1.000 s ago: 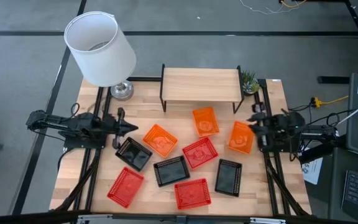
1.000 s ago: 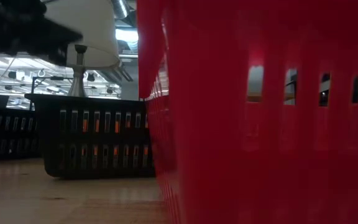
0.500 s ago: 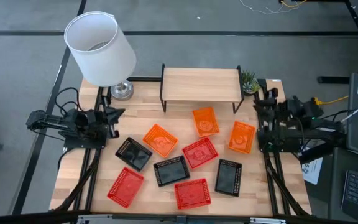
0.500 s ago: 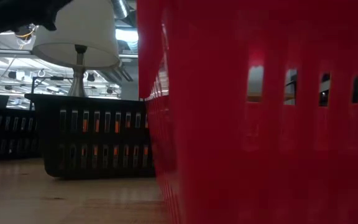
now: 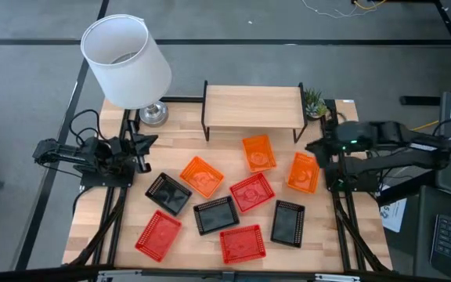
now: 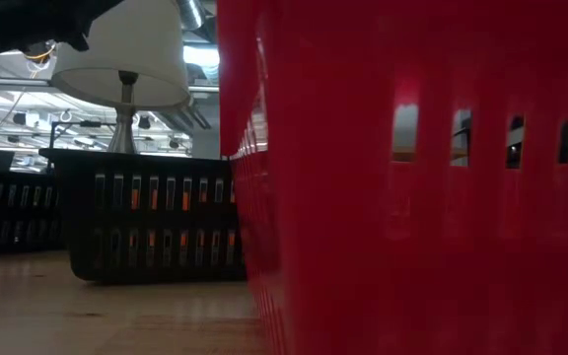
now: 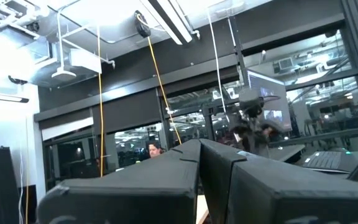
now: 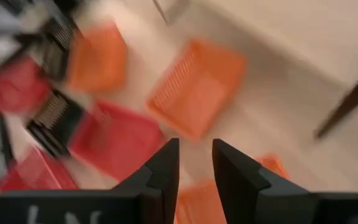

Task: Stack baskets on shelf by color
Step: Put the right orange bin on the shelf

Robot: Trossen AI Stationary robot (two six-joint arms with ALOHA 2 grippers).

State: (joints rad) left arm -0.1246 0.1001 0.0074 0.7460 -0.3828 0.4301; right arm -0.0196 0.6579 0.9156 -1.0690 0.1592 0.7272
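At the far left of the bench (image 5: 124, 235) the left tool (image 5: 149, 142) waits by the lamp (image 5: 126, 61), its fingers clenched together on nothing and pointed out at the room. Next comes the scatter of nine baskets, all loose on the bench and none stacked: a red one (image 5: 159, 234) nearest the front left corner, a black one (image 5: 168, 193) above it, an orange one (image 5: 201, 175) further in, then a black (image 5: 215, 215) and a red (image 5: 242, 244), a red (image 5: 251, 191) in the middle, an orange (image 5: 258, 152) just in front of the shelf (image 5: 253, 106), a black (image 5: 289, 222), and an orange (image 5: 304, 172) furthest right. The shelf top is bare, so the sorting has not begun.

The right tool (image 5: 316, 146) hangs above the rightmost orange basket with its fingers parted and nothing between them; in its wrist view the orange basket (image 8: 197, 84) near the shelf leg lies ahead.

Risks, as I judge them: the baskets lie askew and close together, so a descent off a rim could nudge the neighbouring red one or pinch two walls at once. The mesh walls are thin and may slip from a shallow grip. Carrying to the shelf, a low basket could catch the shelf's edge or leg.
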